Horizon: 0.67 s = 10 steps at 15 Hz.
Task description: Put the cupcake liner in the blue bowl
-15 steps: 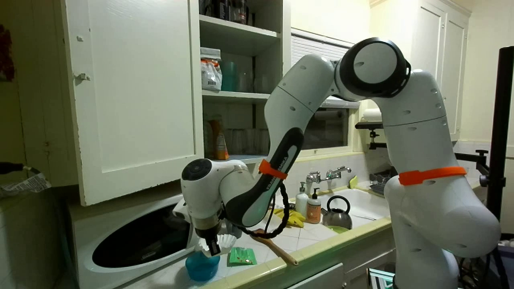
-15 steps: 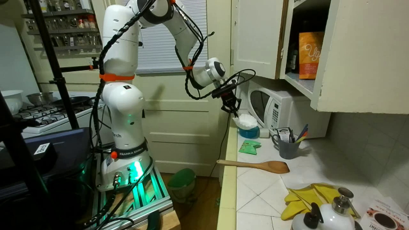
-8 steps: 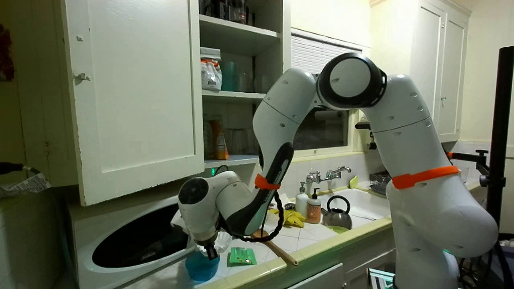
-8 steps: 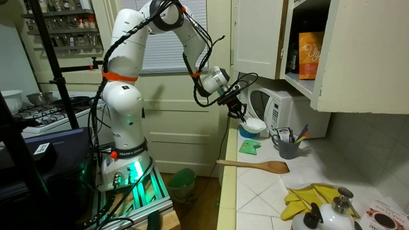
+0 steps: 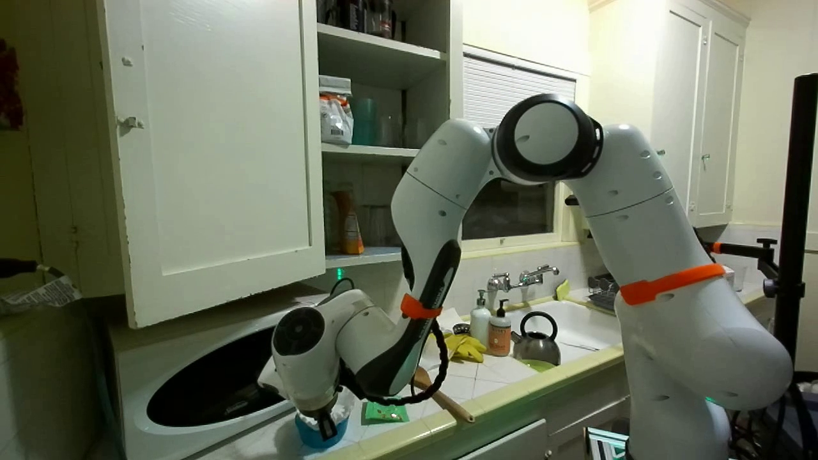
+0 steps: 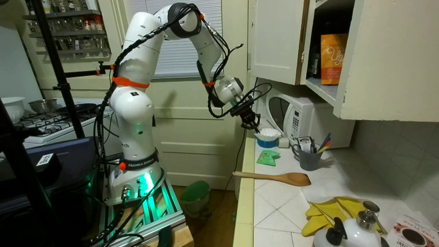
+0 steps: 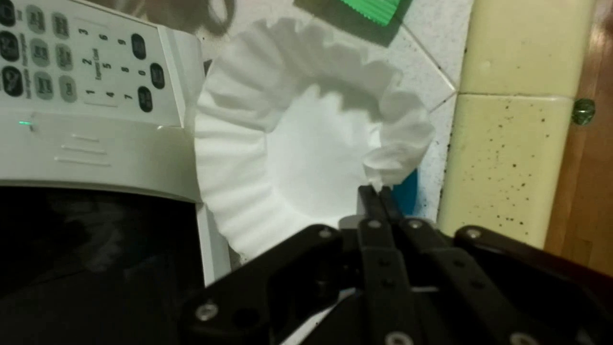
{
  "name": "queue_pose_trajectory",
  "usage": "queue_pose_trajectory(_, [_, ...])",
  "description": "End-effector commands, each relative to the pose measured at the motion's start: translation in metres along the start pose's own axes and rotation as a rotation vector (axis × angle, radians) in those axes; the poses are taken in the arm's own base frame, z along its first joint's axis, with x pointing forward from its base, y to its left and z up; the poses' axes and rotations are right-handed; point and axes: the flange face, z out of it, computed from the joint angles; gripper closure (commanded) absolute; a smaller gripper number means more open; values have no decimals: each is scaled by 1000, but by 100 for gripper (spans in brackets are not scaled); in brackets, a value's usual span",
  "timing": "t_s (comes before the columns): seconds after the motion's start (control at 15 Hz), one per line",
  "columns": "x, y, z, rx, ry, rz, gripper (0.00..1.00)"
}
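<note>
The cupcake liner (image 6: 268, 132), white and pleated, sits at the top of the blue bowl (image 6: 267, 143) in an exterior view, its flared rim wider than the bowl. How deep it sits inside cannot be told. My gripper (image 7: 377, 190) is shut on the liner's rim, which is pinched and creased at the fingertips. In the wrist view the liner (image 7: 311, 158) is open side up and hides most of the bowl (image 7: 406, 194); only a blue sliver shows. In an exterior view the gripper (image 5: 327, 427) is in front of the bowl (image 5: 313, 437), with the liner (image 5: 346, 401) partly hidden.
The white microwave (image 6: 310, 116) stands close beside the bowl. A green packet (image 6: 268, 157), a grey mug (image 6: 309, 160) with pens and a wooden spoon (image 6: 291, 178) lie nearby on the counter. The counter's yellow edge (image 7: 507, 167) is close. An open cabinet door (image 5: 223, 160) hangs above.
The arm has come lower. The liner was held tilted above the bowl half a second ago, then came down; it is now more level and lower, at the bowl's top. The gripper stays shut.
</note>
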Motion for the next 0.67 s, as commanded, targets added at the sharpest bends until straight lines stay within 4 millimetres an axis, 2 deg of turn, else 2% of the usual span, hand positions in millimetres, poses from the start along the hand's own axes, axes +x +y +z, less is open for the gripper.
queue_pose_trajectory(0.0, [11, -8, -2, -24, 12, -8, 100])
queue_pose_trajectory(0.13, [13, -9, -3, 0, 24, 1, 100])
queue_pose_trajectory(0.27, [11, -6, -1, 17, 25, 18, 72])
queue_pose_trajectory(0.47, [5, 2, 0, 30, 27, 49, 52])
queue_pose_trajectory(0.6, [0, 8, -6, 61, 55, 74, 37])
